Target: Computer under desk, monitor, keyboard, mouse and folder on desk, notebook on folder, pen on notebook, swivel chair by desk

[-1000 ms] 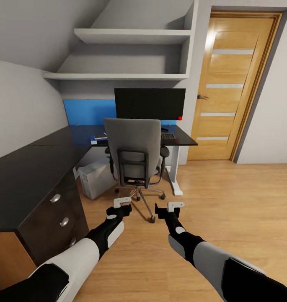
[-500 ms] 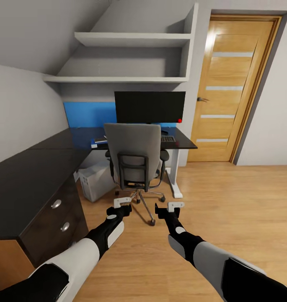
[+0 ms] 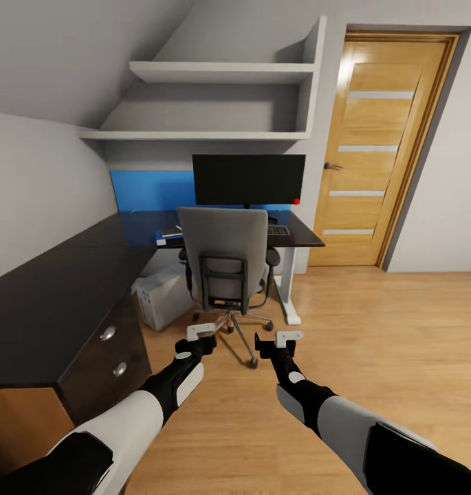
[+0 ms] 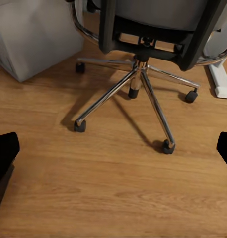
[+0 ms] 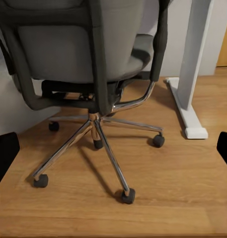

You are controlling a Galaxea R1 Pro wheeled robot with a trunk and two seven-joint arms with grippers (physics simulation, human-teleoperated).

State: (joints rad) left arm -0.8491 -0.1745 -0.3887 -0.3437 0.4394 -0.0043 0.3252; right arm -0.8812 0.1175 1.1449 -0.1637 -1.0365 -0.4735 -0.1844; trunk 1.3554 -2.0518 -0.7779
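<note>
The swivel chair [image 3: 225,253] stands with its grey back to me, pushed in at the desk [image 3: 63,295]. Behind it on the black top is the wide monitor [image 3: 249,179], with the keyboard [image 3: 278,230] showing right of the backrest. A flat blue and white thing, the folder [image 3: 168,236], seems to lie at the desk's edge left of the chair. The light-grey computer [image 3: 159,297] sits on the floor under the desk. My left gripper [image 3: 201,333] and right gripper [image 3: 280,338] hang open and empty just short of the chrome chair base [image 4: 138,89]. I cannot make out the mouse, notebook or pen.
The desk's drawer unit [image 3: 108,350] juts out close on my left. A white desk leg [image 5: 191,74] stands right of the chair. A wooden door [image 3: 373,151] is at the back right, with open wood floor [image 3: 386,330] in front of it. Shelves [image 3: 214,103] hang above the monitor.
The whole picture has shifted a little and the chair looks slightly smaller, so the camera has moved. Both arms keep their pose, and nothing on the desk has moved.
</note>
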